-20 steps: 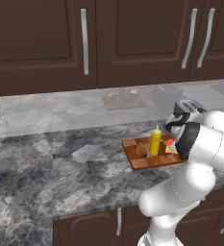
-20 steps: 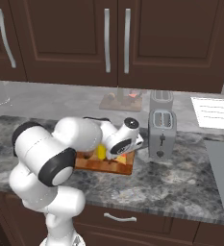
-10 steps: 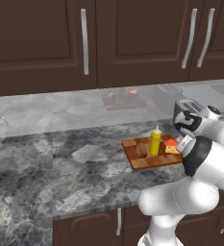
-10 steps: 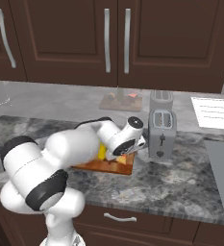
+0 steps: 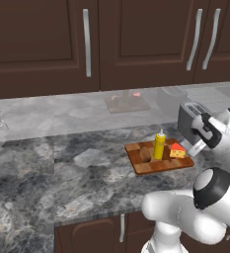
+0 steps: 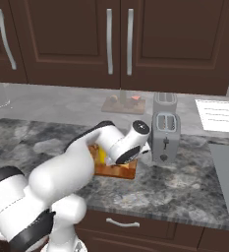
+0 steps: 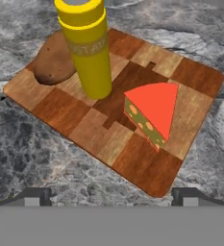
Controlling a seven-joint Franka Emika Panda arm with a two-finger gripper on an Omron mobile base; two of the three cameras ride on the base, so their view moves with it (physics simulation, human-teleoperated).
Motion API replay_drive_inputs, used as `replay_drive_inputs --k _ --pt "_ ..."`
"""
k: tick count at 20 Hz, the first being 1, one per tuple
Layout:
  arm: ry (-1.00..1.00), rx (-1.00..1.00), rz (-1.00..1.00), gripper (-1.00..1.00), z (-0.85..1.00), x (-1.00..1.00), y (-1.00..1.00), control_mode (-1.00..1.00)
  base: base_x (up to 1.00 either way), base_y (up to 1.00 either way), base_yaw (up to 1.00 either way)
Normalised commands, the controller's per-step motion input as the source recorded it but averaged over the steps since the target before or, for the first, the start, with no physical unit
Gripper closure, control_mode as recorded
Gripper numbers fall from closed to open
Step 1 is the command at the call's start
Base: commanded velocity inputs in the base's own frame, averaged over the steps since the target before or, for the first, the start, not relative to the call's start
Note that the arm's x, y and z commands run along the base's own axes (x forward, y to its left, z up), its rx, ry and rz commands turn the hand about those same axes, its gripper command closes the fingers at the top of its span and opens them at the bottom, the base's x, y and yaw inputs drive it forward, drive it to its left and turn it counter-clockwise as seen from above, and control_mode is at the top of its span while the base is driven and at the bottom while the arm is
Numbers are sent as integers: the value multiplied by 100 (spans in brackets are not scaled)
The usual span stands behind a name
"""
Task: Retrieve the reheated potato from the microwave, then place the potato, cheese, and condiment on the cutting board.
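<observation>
The gripper [image 7: 111, 194] is released, its two dark fingertips [image 7: 32, 196] spread wide apart at the bottom of the hand view with nothing between them, hovering above the near edge of the cutting board [image 7: 147, 166]. In the left base view the gripper [image 5: 201, 140] sits at the end of the white arm, just beside the right edge of the cutting board [image 5: 151, 166] and in front of a silver toaster [image 5: 187, 118]. The checkered wooden board lies flat on the dark marbled countertop [image 5: 82, 183], toward the counter's right half and closer to the back wall than to its front edge. All three food items rest on the board. The potato [image 7: 53, 62], brown and oval, lies at the board's far left corner in the hand view, touching or just beside the yellow condiment bottle [image 7: 87, 45], which stands upright near the middle of the board. The cheese wedge [image 7: 152, 113], with a red face on top and a yellow, spotted side, sits apart from the bottle toward the right half of the board. From the left base view the same order reads potato [image 5: 145, 153], condiment bottle [image 5: 159, 145], cheese wedge [image 5: 177, 150] from left to right. In the right base view the arm covers most of the cutting board [image 6: 122, 172], leaving its front right corner showing beside the toaster [image 6: 165, 130]. Dark brown cabinets [image 5: 87, 42] with silver handles hang above the counter.
</observation>
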Motion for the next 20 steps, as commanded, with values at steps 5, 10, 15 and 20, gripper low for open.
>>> replay_drive_inputs --k 5,10,15,20 --pt "0 1 -16 -100 28 -57 4 -100 0 0 0" --pt "0 0 -28 -100 26 -53 17 -100 0 0 0" --pt "0 0 -38 -100 11 -61 26 -100 0 0 0" --pt "0 0 -28 -100 23 -63 20 -100 0 0 0"
